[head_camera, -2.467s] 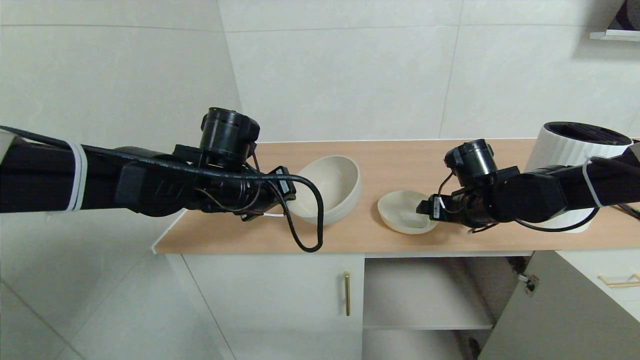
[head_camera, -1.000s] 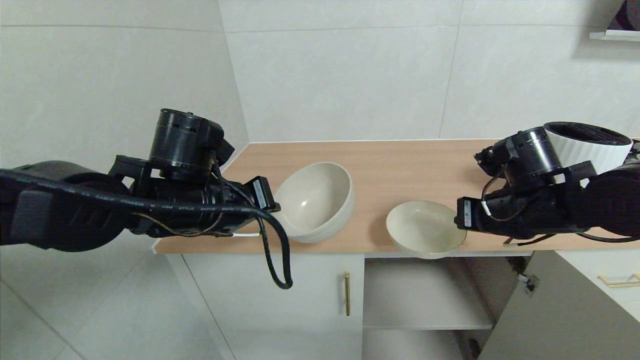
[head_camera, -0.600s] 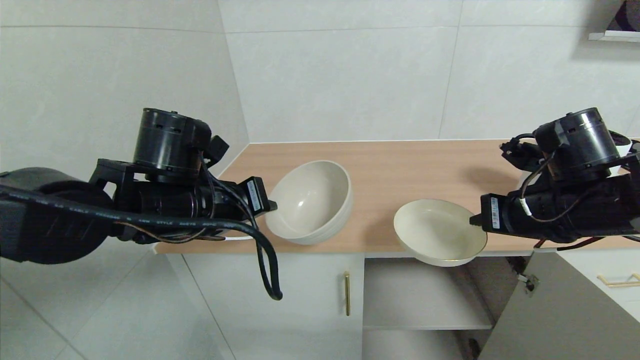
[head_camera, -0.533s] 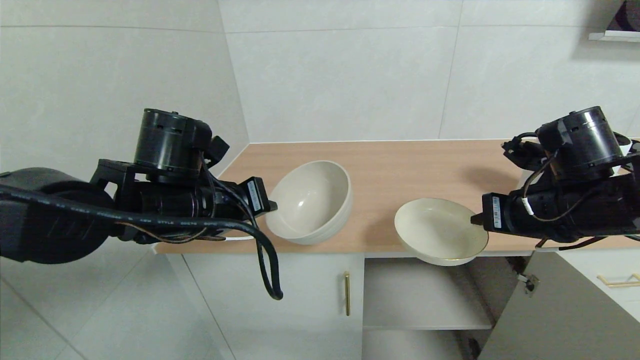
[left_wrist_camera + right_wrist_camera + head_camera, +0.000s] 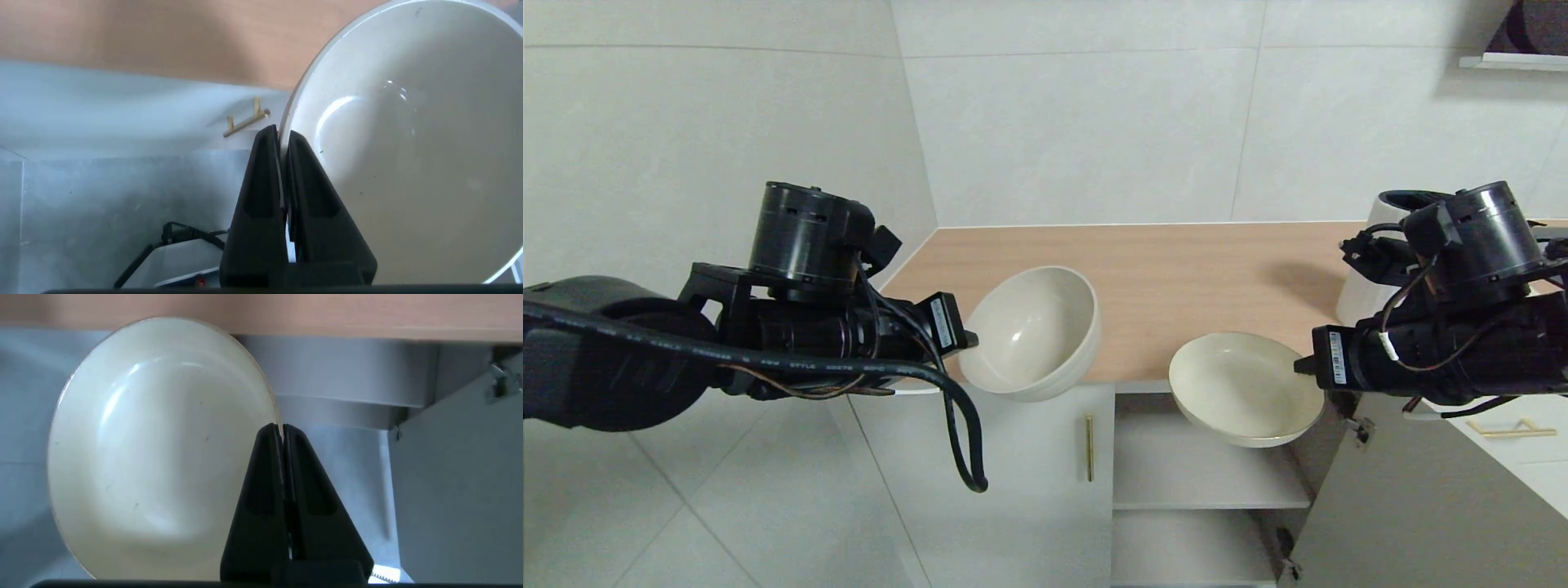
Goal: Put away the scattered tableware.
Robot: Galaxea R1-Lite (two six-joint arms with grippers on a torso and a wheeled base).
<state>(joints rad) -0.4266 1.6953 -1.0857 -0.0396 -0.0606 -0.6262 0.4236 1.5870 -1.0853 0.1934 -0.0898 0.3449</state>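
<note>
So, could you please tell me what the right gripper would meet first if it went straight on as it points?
Probably the deep bowl in the left gripper: the right gripper, shut on the shallow dish, points across toward it, though depth is unclear.

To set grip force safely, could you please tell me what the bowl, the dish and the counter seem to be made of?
The bowl looks like glazed ceramic: off-white, glossy, with sharp highlights inside, though hard plastic cannot be ruled out. The dish has the same cream glaze with a softer sheen. The counter shows matte wood grain, probably laminate.
</note>
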